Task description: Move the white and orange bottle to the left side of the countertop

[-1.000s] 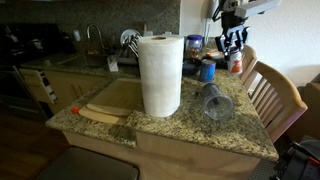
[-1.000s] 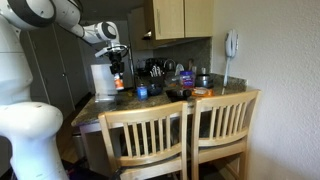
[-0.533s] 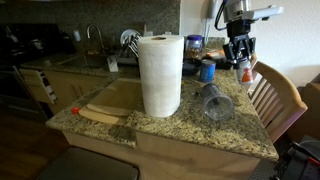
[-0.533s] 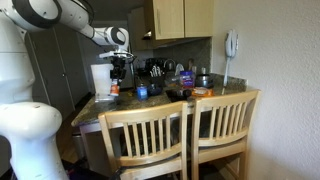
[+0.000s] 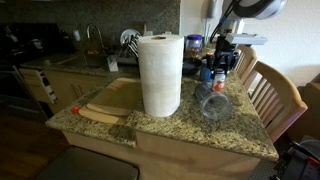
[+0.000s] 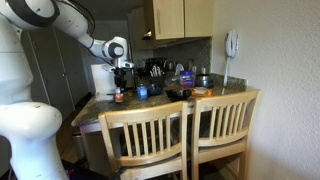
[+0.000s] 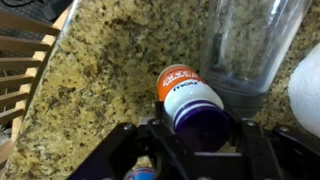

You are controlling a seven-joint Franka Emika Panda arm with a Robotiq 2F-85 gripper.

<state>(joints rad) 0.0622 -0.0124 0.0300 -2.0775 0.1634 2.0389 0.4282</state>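
Fingers (image 7: 128, 152) clasp white and orange bottle (image 7: 188, 93) beside glass jar (image 7: 250, 45) on countertop (image 7: 105, 70).

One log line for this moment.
gripper: shut on white and orange bottle | bottle: close to countertop, beside glass jar | release: not yet

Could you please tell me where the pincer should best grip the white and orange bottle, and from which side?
Across the purple cap of the white and orange bottle, from above, as the pincer does now. It seems roughly upright, orange end down, and the clear glass jar lies close beside it, leaving the top free.
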